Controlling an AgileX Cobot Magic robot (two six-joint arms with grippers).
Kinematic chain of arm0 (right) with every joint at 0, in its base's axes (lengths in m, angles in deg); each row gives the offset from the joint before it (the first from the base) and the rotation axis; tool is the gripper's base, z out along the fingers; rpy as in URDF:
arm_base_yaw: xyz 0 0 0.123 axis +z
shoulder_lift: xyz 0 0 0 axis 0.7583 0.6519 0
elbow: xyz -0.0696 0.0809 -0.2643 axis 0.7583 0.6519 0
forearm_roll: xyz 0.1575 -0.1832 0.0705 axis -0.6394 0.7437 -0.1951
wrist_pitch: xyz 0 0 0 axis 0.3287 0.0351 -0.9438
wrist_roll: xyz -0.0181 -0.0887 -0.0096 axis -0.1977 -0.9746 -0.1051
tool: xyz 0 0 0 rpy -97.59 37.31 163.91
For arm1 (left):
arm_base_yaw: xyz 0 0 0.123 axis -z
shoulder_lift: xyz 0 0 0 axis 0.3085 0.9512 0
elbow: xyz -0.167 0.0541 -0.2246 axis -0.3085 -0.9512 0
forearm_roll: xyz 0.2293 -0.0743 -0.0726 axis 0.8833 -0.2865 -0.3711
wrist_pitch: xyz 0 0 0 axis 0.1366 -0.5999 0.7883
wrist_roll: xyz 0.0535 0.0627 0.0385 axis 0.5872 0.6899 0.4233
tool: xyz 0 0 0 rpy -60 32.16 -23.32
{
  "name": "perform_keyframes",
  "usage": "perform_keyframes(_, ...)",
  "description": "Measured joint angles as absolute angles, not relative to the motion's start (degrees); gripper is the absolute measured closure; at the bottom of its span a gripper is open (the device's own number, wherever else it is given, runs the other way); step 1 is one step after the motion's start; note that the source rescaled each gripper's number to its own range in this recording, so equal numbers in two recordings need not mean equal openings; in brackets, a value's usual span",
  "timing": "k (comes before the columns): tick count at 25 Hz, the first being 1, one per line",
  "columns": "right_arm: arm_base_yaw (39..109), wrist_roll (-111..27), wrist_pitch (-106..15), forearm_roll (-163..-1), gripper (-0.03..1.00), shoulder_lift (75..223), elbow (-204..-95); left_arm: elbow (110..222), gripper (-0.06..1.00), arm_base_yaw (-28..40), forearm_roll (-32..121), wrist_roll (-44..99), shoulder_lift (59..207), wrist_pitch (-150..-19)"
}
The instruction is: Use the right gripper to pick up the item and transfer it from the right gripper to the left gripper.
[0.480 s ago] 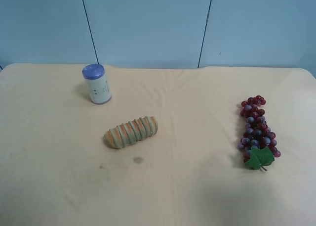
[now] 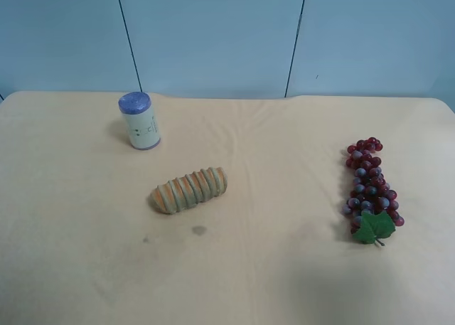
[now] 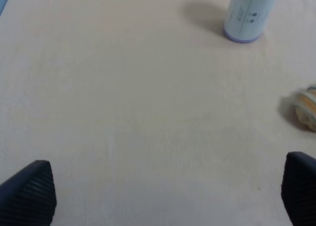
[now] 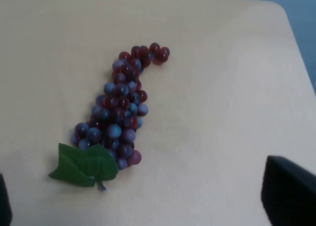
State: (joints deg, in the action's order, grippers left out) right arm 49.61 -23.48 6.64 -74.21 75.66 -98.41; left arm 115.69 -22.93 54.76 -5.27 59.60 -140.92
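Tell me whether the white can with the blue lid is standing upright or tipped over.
Upright: the can stands on its base on the table, lid on top.

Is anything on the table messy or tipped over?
Nothing is tipped: the can stands upright, and the grapes and the ribbed loaf lie flat. Only two small dark smudges mark the tablecloth near the loaf.

The pale yellow tabletop (image 2: 270,282) carries a white can (image 2: 139,121) with a blue lid standing upright, an orange-and-green ribbed loaf (image 2: 189,190) lying near the middle, and a grape bunch (image 2: 371,190) well apart from both.
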Motion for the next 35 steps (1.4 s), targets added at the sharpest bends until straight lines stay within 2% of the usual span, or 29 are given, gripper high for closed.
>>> perform_keyframes(28,49.6,-23.2,6.6,-74.2,-0.03,75.7,-98.4,115.7,-0.06,-22.9,54.8,-5.3,59.6,-140.9)
perform_keyframes(35,49.6,-15.3,6.7,-74.2,-0.03,81.0,-101.2,115.7,-0.06,-22.9,54.8,-5.3,59.6,-140.9)
